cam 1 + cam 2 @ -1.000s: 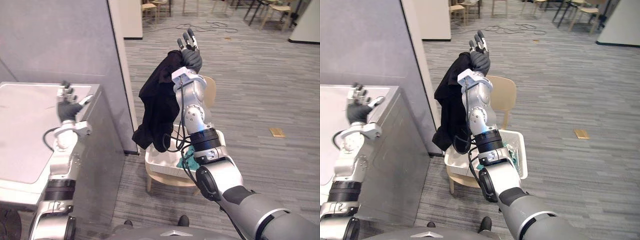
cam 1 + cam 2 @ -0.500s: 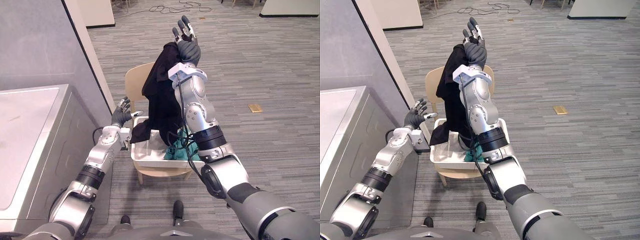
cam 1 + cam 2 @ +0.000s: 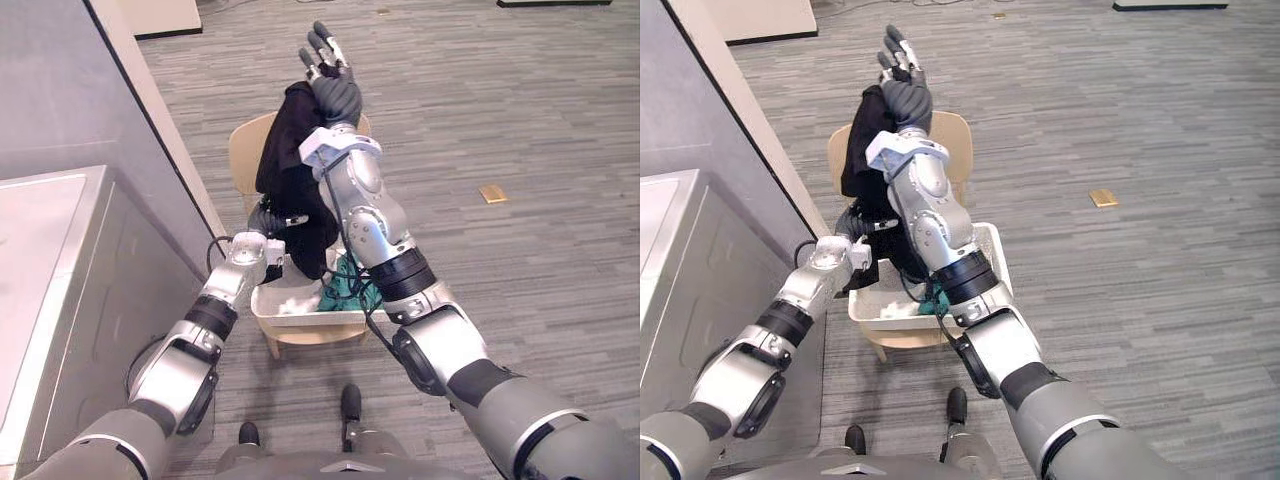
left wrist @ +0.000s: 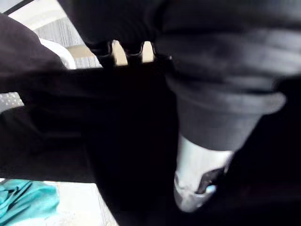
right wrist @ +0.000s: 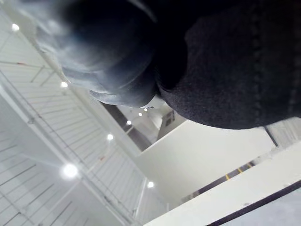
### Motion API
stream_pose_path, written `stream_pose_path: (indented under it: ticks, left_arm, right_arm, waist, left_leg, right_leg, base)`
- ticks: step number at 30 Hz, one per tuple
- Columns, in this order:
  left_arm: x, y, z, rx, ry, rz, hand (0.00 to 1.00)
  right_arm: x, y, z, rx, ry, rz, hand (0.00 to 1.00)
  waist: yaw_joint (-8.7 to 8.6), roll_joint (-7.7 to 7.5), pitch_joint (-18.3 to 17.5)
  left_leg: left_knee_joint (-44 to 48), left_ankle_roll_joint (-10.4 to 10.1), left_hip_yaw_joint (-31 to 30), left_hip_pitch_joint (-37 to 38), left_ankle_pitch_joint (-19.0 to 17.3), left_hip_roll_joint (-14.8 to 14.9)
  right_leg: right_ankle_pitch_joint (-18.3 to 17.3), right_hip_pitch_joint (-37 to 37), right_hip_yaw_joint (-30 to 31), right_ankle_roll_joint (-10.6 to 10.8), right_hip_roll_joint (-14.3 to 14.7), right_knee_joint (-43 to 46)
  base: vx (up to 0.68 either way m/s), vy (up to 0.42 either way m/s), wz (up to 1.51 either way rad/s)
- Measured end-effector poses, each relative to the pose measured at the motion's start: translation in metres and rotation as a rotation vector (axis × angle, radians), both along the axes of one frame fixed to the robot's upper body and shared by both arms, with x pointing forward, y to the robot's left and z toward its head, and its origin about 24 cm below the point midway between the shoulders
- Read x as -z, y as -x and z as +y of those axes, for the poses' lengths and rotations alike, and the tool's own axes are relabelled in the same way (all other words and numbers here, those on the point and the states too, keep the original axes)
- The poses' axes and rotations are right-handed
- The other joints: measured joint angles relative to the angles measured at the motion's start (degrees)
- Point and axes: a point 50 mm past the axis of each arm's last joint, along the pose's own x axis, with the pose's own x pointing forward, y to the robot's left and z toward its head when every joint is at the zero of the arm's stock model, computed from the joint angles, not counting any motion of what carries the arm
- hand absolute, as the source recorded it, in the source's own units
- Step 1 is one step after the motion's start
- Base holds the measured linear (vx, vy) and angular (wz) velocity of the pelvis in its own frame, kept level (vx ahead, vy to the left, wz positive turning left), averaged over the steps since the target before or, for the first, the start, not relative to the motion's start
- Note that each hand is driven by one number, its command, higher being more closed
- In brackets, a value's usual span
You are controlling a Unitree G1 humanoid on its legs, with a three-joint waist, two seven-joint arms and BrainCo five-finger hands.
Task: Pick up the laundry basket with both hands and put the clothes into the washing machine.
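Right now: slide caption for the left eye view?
Right hand raised, black garment draped from it over the white plastic laundry basket on a pale wooden chair; left hand at the cloth.

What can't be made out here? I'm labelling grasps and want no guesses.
Left robot hand: its grip, in the eye views and left wrist view, buried in the black cloth garment.
White plastic laundry basket: most contents, eye views, behind the garment.
Grey metal washing machine: its opening, cut off by the eye views' left edge.
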Motion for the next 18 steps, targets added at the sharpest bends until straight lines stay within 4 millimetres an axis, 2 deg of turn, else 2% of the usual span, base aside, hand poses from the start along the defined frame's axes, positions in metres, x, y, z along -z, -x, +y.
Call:
stream_pose_path:
  ticks: [4,5,9,18]
  left_arm:
    - [-0.003,0.0,-0.01,0.016,0.019,-0.002,0.0]
    - [-0.004,-0.001,-0.014,0.023,0.024,0.001,1.0]
    - [-0.007,-0.002,-0.019,0.032,0.052,0.0,1.0]
    - [-0.032,-0.004,-0.035,0.053,0.129,-0.089,1.0]
  right_arm:
    - [0.002,0.004,0.01,-0.033,0.017,-0.002,1.0]
    - [0.002,0.004,0.011,-0.04,0.011,0.001,1.0]
    - [0.005,0.008,0.019,-0.072,0.038,-0.009,1.0]
    - [0.005,0.016,0.023,-0.107,0.012,-0.03,1.0]
  waist:
    - [-0.67,-0.44,0.3]
    - [-0.73,-0.45,0.3]
    - [-1.23,-0.48,0.3]
    - [-1.57,-1.52,1.0]
  left_leg:
    - [0.0,0.0,0.9,0.1,0.0,0.1]
    - [0.0,-0.1,1.3,0.0,0.0,0.2]
    - [0.0,-0.2,2.4,0.3,-0.1,0.2]
    - [0.0,-0.2,2.4,0.7,-0.1,0.2]
  right_leg:
    - [0.1,-0.6,1.0,0.0,0.4,0.0]
    - [0.2,-0.8,1.3,-0.1,0.4,0.0]
    - [0.3,-1.2,2.2,-0.2,0.7,0.0]
    - [0.4,-0.9,2.3,-0.2,0.7,0.0]
  base:
    - [-0.01,0.015,-0.15]
    - [-0.01,0.02,-0.11]
    - [0.0,0.026,-0.14]
    - [0.0,0.039,0.0]
